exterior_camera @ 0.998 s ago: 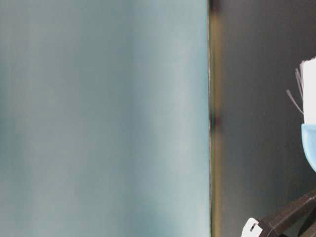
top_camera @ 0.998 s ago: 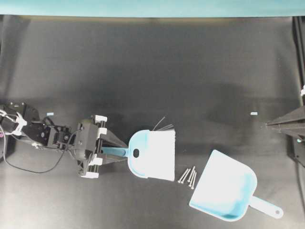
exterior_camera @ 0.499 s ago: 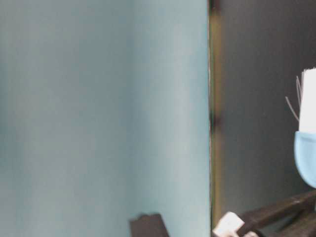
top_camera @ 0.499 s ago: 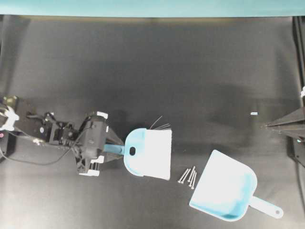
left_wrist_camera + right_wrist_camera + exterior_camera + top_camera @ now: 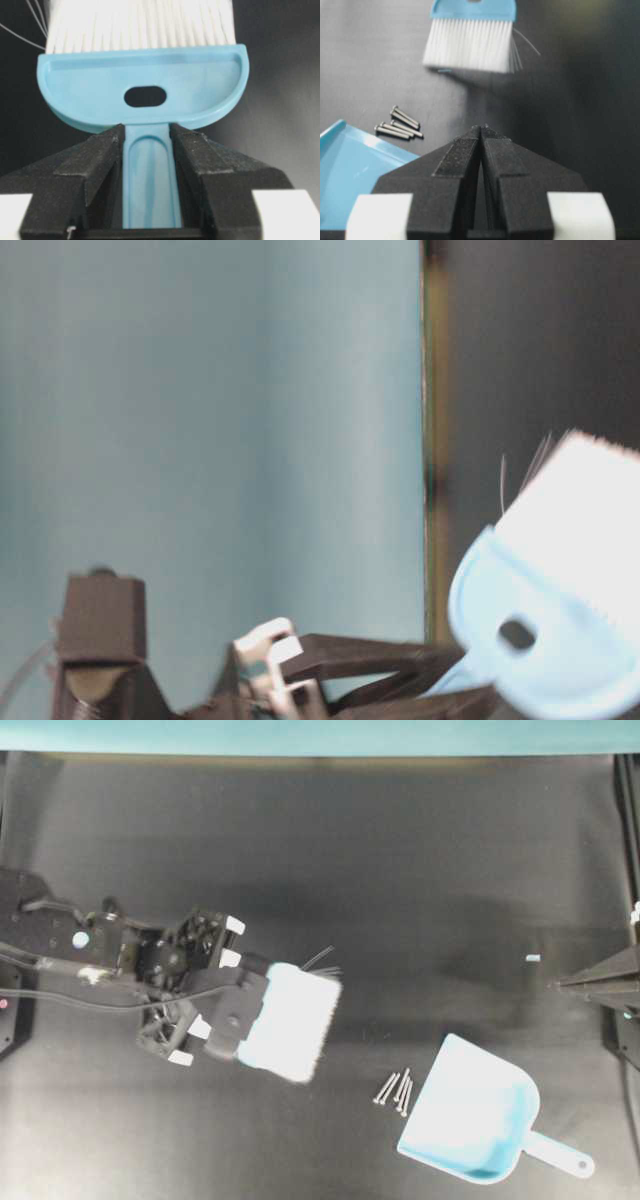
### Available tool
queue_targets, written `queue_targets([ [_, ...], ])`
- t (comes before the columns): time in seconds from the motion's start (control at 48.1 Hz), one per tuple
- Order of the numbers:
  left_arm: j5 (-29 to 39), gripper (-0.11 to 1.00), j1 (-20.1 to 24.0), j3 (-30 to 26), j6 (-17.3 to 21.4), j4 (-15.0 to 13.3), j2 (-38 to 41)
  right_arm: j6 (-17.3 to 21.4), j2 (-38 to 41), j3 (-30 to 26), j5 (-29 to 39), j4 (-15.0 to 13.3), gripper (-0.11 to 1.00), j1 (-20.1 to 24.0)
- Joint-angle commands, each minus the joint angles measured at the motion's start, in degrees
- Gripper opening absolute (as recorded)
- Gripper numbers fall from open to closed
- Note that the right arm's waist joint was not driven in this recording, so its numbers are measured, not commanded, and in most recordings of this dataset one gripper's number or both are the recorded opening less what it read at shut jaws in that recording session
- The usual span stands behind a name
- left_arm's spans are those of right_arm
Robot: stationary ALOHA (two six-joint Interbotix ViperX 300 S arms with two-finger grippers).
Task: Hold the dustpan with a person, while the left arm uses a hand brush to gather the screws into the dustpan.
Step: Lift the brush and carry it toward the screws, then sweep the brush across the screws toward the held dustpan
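left gripper (image 5: 147, 150): clamped on the slim handle of the hand brush, one black finger on each side of it, so it's about as far apart as the handle is wide

hand brush (image 5: 285, 1020): light blue body with an oval hole, white bristles pointing toward the right side of the overhead view, a few stray bristles sticking out at the top corner. It sits left of centre and looks a bit blurry from overhead. In the right wrist view there's a shadow under the bristle tips, so they look clear of the tabletop, though I can't be totally sure

screws (image 5: 394, 1087): five thin silver ones lying in a tight bunch, just off the open mouth of the dustpan, between it and the brush. Well apart from the bristles

dustpan (image 5: 478, 1120): light blue, flat on the tabletop at lower right, wide mouth facing up-left toward the screws, short handle with a hole at its end pointing to the lower right corner

right gripper (image 5: 481, 131): fingers pressed together at the tips, nothing between them, parked at the far right edge of the overhead view, away from the dustpan

tabletop (image 5: 400, 870): dark, matte, with a tiny pale scrap (image 5: 533, 958) lying near the right gripper
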Motion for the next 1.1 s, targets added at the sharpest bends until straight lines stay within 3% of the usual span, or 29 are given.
queue_targets([
  [0.0, 10.81, 0.30, 0.18, -6.94, 1.58, 0.18, 1.14, -0.35, 0.26, -0.26, -0.62, 0.00, 0.00, 0.00],
  [0.146, 21.36, 0.30, 0.53, -15.12, 3.52, 0.44, 5.36, -0.35, 0.26, -0.26, -0.62, 0.00, 0.00, 0.00],
  [0.395, 24.52, 0.30, 0.44, -24.26, 5.01, 0.44, 10.90, -0.35, 0.18, -0.18, -0.62, -0.09, 0.00, 0.00],
  [0.707, 23.03, 0.30, -0.62, -24.43, 5.10, 0.44, 15.64, -0.35, 0.09, -0.26, -0.62, 0.00, 0.00, 0.00],
  [1.081, 14.59, 0.30, -2.29, -25.05, 6.68, 0.44, 17.84, -0.35, 0.09, -0.18, -0.62, 0.00, 0.00, 0.00],
])
